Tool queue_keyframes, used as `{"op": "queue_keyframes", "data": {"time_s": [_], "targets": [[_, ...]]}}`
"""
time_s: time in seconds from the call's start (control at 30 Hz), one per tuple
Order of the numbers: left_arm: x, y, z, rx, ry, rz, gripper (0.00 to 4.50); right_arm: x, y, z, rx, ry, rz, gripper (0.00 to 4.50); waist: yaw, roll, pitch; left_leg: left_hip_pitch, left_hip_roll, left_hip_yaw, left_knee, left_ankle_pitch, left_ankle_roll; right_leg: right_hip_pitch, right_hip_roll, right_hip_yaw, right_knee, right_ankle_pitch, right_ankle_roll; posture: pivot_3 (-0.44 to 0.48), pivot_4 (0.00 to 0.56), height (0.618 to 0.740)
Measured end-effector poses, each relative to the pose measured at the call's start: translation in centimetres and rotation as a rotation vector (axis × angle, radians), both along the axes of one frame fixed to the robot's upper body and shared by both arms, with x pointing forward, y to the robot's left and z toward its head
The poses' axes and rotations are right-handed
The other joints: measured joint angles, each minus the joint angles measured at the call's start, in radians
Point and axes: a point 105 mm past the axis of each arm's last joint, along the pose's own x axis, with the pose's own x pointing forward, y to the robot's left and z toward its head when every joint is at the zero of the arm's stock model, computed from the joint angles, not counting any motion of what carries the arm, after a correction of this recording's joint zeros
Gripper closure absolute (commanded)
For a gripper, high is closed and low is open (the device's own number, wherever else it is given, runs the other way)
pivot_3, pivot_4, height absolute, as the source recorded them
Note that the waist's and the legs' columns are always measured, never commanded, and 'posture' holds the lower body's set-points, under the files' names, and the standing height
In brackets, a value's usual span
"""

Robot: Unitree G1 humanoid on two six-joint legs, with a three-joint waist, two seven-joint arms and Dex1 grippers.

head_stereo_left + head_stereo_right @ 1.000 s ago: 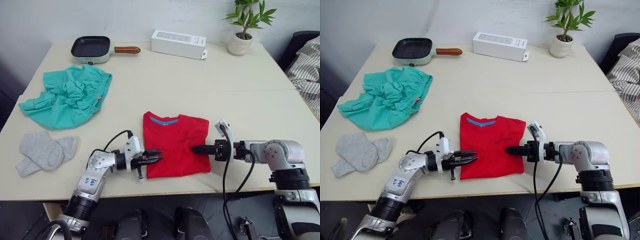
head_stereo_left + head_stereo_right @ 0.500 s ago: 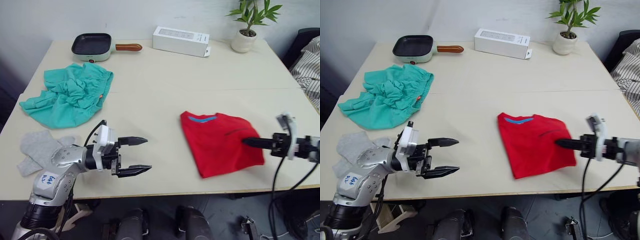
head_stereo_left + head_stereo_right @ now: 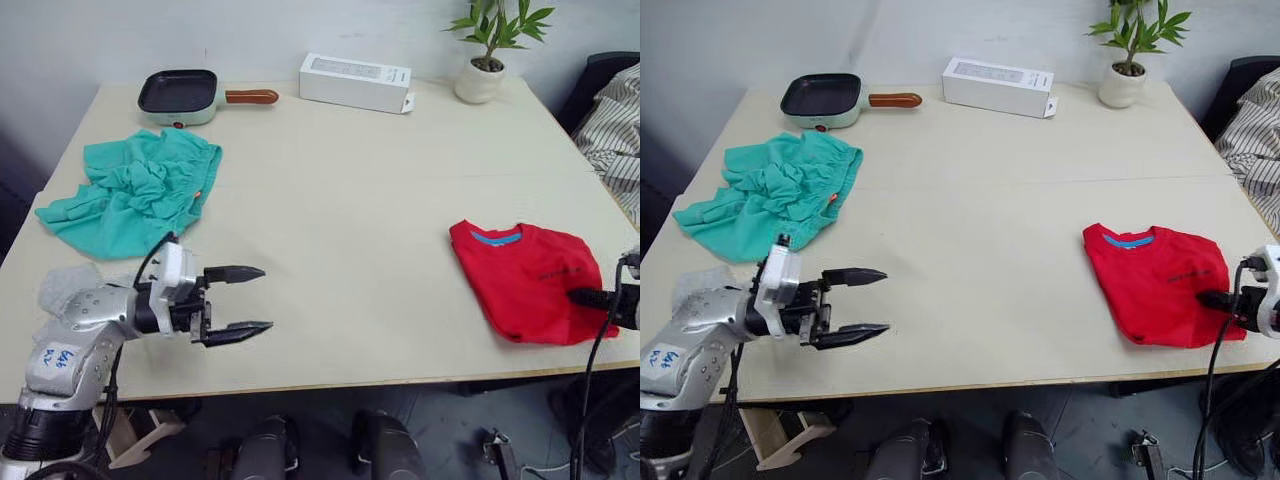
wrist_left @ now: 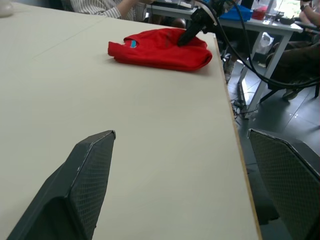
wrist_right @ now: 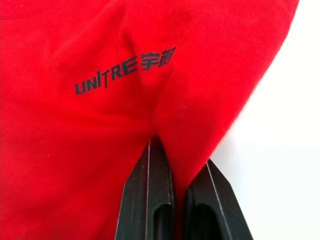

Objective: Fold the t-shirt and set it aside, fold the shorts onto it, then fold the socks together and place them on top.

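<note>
1. Folded bright red cotton t-shirt (image 3: 530,282) with a blue inner neckband and a small dark chest print: lies flat on the right part of the pale beige table (image 3: 360,190), close to its front right edge.
2. Right gripper (image 3: 1212,299): its two black fingers (image 5: 150,200) are pressed together on a pinched ridge of the red fabric at the shirt's right side, just beside the printed lettering; the cloth creases upward from the grip.
3. Left gripper (image 3: 242,300): held above the front left part of the table, level and pointing toward the right, with its two black fingers (image 4: 75,192) spread wide and nothing between them. It is well apart from the shirt.
4. Crumpled teal fabric shorts (image 3: 135,192) with a gathered waistband and a tiny orange tag: lie unfolded on the left part of the table, behind the left arm.
5. Light grey knit socks (image 3: 62,283): lie at the far left front of the table, largely hidden by the left arm.
6. Background items along the far edge: a dark square pan (image 3: 180,95) with a pale green body and a brown handle, a long white rectangular box (image 3: 355,82), and a green plant in a white pot (image 3: 480,70).
7. Striped cloth (image 3: 612,140): beyond the table's right side.
</note>
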Motion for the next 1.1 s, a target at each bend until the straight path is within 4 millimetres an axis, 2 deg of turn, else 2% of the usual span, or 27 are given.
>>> {"op": "queue_keyframes", "data": {"time_s": [0.1,0.3,0.37,0.43,0.47,0.53,0.63,0.67,0.77,0.83,0.93,1.03,1.1], "targets": [[0.1,0.5,0.1,0.008,-0.009,-0.011,0.0,0.5,0.0,0.1,-0.01,-0.008,-0.003,3.72,-0.004,0.0,0.0,0.0,0.0,0.002,0.0,0.0,0.0,0.0,-0.001,0.002,0.0,0.001,0.0,0.0,0.15,0.74],[-0.2,1.3,-0.1,0.007,-0.006,0.025,0.0,0.4,-0.5,0.8,-0.14,-0.041,0.063,1.71,-0.003,0.003,0.001,0.001,0.001,0.002,-0.001,0.002,0.003,-0.002,-0.001,0.006,0.004,0.0,-0.001,0.0,0.15,0.74],[-0.8,1.9,-0.7,0.008,0.017,0.058,0.0,0.1,-1.4,1.9,-0.246,-0.078,0.098,1.04,-0.002,0.007,0.004,0.001,0.001,0.004,-0.001,0.002,0.003,-0.003,0.0,0.007,0.005,0.0,0.0,0.0,0.15,0.74],[-1.3,2.4,-1.0,0.005,0.034,0.09,0.0,0.7,-1.6,3.9,-0.364,-0.176,0.136,0.39,-0.003,0.008,0.005,0.002,0.0,0.007,-0.001,0.002,0.003,-0.004,0.0,0.009,0.005,0.0,0.0,0.0,0.15,0.74],[-1.6,2.8,-1.2,0.005,0.04,0.11,0.0,1.5,-1.3,5.6,-0.42,-0.264,0.155,0.03,-0.008,0.008,0.005,0.004,0.001,0.009,-0.001,0.002,0.003,-0.004,0.0,0.01,0.006,0.0,0.0,0.0,0.15,0.74],[-1.9,3.3,-1.4,0.008,0.045,0.147,0.0,3.1,0.1,10.1,-0.512,-0.459,0.202,0.01,-0.019,0.01,0.006,0.007,0.001,0.01,-0.002,-0.001,-0.001,-0.003,-0.001,0.014,0.006,0.0,0.0,0.0,0.15,0.74],[-1.6,4.1,-0.8,-0.014,0.0,0.217,0.0,3.6,2.7,13.8,-0.605,-0.627,0.306,0.01,-0.02,0.009,0.005,0.01,0.005,0.008,-0.002,-0.003,-0.005,0.0,-0.001,0.018,0.006,-0.001,-0.001,0.0,0.15,0.74],[-1.5,4.5,-0.7,-0.02,-0.012,0.248,0.0,3.7,4.0,14.2,-0.624,-0.666,0.357,0.01,-0.018,0.008,0.005,0.01,0.006,0.007,-0.002,-0.003,-0.006,0.0,-0.001,0.018,0.007,-0.002,-0.002,0.0,0.15,0.74],[-1.3,5.4,-0.5,-0.035,-0.034,0.309,0.0,3.8,7.2,12.9,-0.615,-0.721,0.469,0.01,-0.01,0.006,0.004,0.011,0.007,0.007,-0.003,-0.002,-0.004,0.0,0.0,0.017,0.008,-0.002,-0.004,0.0,0.15,0.74],[-1.2,6.5,-0.8,-0.047,-0.034,0.367,0.0,3.8,10.3,10.8,-0.55,-0.767,0.547,0.01,-0.003,0.007,0.004,0.01,0.007,0.008,-0.003,-0.002,-0.003,-0.001,0.001,0.018,0.009,-0.002,-0.004,0.0,0.15,0.74],[-1.5,9.1,-1.6,-0.049,-0.03,0.482,0.0,3.1,14.2,8.1,-0.474,-0.807,0.619,0.01,0.0,0.007,0.004,0.01,0.007,0.01,-0.003,-0.002,-0.003,-0.002,0.001,0.017,0.008,-0.003,-0.004,0.0,0.15,0.74],[-2.1,12.1,-2.2,-0.047,-0.041,0.621,0.0,2.1,17.8,6.8,-0.427,-0.847,0.68,0.01,0.0,0.006,0.004,0.011,0.007,0.009,-0.003,-0.004,-0.005,-0.002,0.0,0.018,0.008,-0.003,-0.004,0.0,0.15,0.74],[-3.4,14.7,-2.7,-0.032,-0.055,0.735,0.0,1.3,20.1,5.9,-0.378,-0.867,0.722,0.01,-0.003,0.005,0.003,0.011,0.008,0.009,-0.003,-0.007,-0.007,-0.001,0.0,0.019,0.008,-0.003,-0.004,0.0,0.15,0.74]]}}
